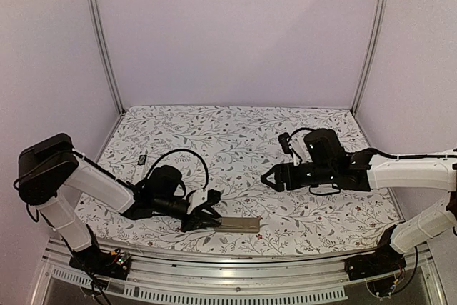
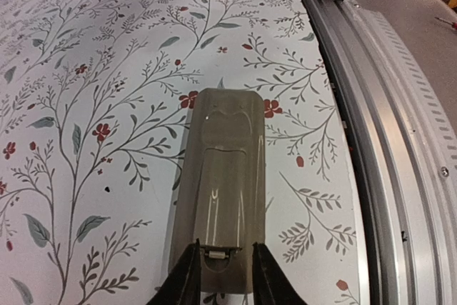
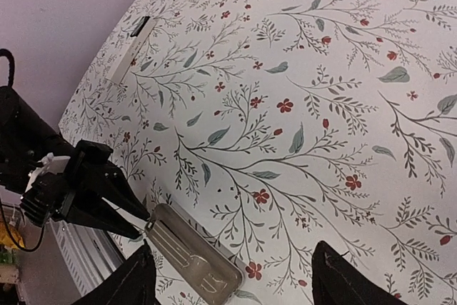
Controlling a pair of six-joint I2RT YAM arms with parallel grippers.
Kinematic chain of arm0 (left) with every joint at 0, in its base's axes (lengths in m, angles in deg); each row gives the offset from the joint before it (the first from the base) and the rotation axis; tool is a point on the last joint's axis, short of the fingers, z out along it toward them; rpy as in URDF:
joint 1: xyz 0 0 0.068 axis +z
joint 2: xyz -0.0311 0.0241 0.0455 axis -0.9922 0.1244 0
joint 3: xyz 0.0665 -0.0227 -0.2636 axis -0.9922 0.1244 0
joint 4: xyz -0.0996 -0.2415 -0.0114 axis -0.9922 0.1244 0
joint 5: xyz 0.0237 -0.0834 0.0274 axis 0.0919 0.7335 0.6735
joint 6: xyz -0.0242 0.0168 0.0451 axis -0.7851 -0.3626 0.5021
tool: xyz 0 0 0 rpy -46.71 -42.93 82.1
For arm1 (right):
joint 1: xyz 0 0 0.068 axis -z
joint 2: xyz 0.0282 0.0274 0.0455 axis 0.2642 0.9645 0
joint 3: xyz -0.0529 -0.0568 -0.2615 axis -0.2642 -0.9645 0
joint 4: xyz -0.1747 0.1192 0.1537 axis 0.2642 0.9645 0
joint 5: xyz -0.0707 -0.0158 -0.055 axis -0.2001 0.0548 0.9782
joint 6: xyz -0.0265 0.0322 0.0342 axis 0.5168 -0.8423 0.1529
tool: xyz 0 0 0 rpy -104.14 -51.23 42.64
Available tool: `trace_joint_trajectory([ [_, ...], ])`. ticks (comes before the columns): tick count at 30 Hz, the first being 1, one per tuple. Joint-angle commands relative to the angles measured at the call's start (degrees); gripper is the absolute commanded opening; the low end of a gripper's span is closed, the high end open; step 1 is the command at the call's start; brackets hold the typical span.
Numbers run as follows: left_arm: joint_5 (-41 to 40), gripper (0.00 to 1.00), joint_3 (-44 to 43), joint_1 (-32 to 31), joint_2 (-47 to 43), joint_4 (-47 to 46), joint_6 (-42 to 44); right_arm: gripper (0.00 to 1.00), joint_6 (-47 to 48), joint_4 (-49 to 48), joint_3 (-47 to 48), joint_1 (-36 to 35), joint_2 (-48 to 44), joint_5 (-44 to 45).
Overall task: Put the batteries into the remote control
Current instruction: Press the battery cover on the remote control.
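Top external view: the left gripper (image 1: 206, 219) reaches low along the near edge of the flower-printed tabletop (image 1: 285, 133) and meets one end of the remote control (image 1: 239, 224), a flat grey-tan slab lying lengthways beside the metal rail (image 2: 400, 141); the right gripper (image 1: 268, 178) hangs above the cloth right of centre, well apart from the remote and holding nothing; the batteries (image 1: 143, 158) show only as a small slim black shape near the tabletop's left edge, far from both grippers and too small to make out in detail.

Left wrist view: the remote lies with its smooth back panel up, its long side running away from the camera; the left fingers (image 2: 187, 280) stand a narrow gap apart over the remote's near end, a small pale tab showing between them; whether they pinch anything cannot be told.

Right wrist view: the right fingers (image 3: 343, 280) are spread wide at the bottom of the frame, with only the cloth and the remote's far end in the space between them; the left gripper's dark tips touch the remote's other end.
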Motion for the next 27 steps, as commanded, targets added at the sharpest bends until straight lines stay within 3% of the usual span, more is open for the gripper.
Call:
trace_joint_trajectory([
  [1, 0.54, 0.23, -0.74, -0.61, 0.92, 0.71, -0.3, 0.71, -10.34, 7.77, -1.95, -1.89, 0.89, 2.5],
  [14, -0.64, 0.2, -1.18, -0.57, 1.21, 0.97, -1.45, 0.45, -17.79, 7.36, 1.01, -6.66, 13.36, -5.21],
  [27, -0.74, 0.21, -1.23, -0.1, 1.97, 0.54, -2.21, 0.35, -18.03, 4.19, 1.1, -7.19, 17.93, -11.32],
])
